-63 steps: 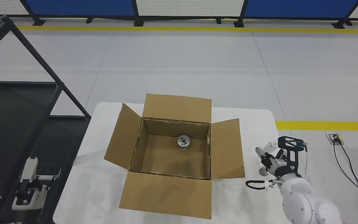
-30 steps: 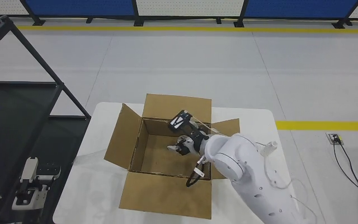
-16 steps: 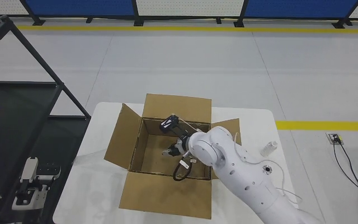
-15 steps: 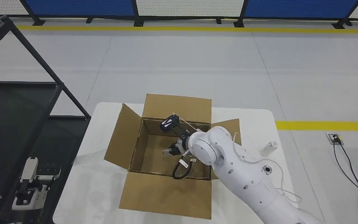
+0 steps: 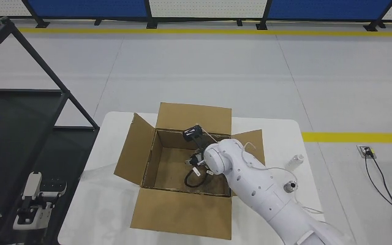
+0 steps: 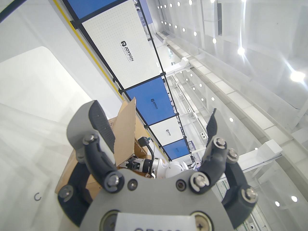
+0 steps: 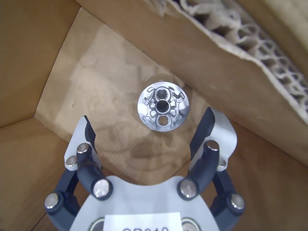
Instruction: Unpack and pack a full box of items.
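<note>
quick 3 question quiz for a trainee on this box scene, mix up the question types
1. True or false: the right pincer is shut on the metal disc in the cardboard box.
2. Where is the small white bottle? A) inside the box B) on the table, outside the box C) on the floor
3. Fill in: the left pincer is ___ and holds nothing.
Key: 1 false, it is open and not touching the disc; 2 B; 3 open.

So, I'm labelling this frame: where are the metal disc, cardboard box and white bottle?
metal disc (image 7: 163, 108): right wrist view, its hub.
cardboard box (image 5: 194, 116): top view, far flap.
white bottle (image 5: 296, 158): top view, its body.
</note>
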